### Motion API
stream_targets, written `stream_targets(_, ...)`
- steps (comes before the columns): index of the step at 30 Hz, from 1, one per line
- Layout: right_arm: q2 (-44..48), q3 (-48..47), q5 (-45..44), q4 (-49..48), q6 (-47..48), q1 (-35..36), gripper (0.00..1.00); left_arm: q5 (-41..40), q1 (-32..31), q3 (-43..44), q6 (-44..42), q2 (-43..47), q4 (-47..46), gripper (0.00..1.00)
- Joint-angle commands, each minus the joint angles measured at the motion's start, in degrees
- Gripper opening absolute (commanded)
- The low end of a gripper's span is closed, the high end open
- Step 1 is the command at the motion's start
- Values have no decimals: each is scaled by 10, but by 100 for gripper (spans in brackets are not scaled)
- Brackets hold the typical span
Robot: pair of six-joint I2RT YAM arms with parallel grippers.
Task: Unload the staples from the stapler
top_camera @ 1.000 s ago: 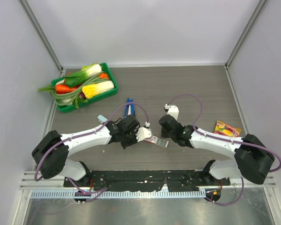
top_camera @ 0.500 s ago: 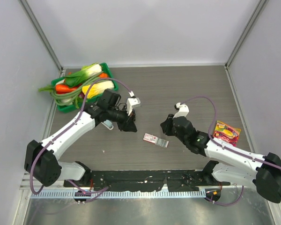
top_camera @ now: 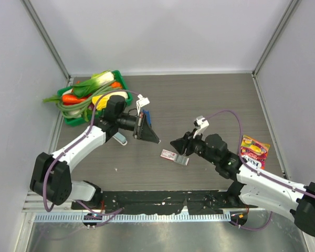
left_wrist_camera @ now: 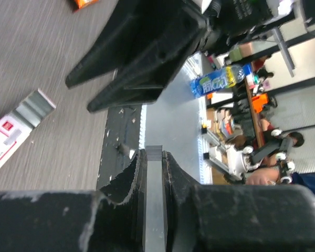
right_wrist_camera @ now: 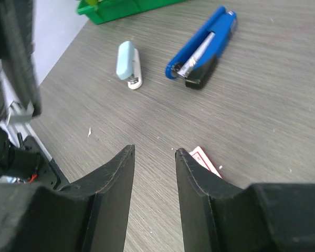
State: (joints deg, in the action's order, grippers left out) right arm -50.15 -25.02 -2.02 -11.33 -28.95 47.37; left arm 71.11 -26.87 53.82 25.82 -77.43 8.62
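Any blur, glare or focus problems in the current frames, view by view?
Top external: evenly lit and sharp, soft shadows only. Left wrist: the left gripper fills the foreground, dark and soft, pinching a silvery strip; the background is brighter. Right wrist: the right gripper is soft near the lens, while the stapler and the table grain are sharp; no strong glare.
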Motion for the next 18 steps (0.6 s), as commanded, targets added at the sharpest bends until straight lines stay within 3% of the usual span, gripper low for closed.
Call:
stream_targets(1,37,20,77,-86,125,5,43,54,15,-26,294,-1,-332,7)
stream_targets(2,43,22,73,-99,145,14,44,46,16,-41,405,-4,-457,7)
stream_targets(7,50,11,23,-120,279,56,47,22,30,-40,590,-34,-636,7)
stream_targets(12,41,1,-25,-170,412,87,49,20,31,-50,646,-48,-694,8)
stream_targets(18,46,-17,-8,-188,469,90,49,21,31,-74,644,-41,-694,8)
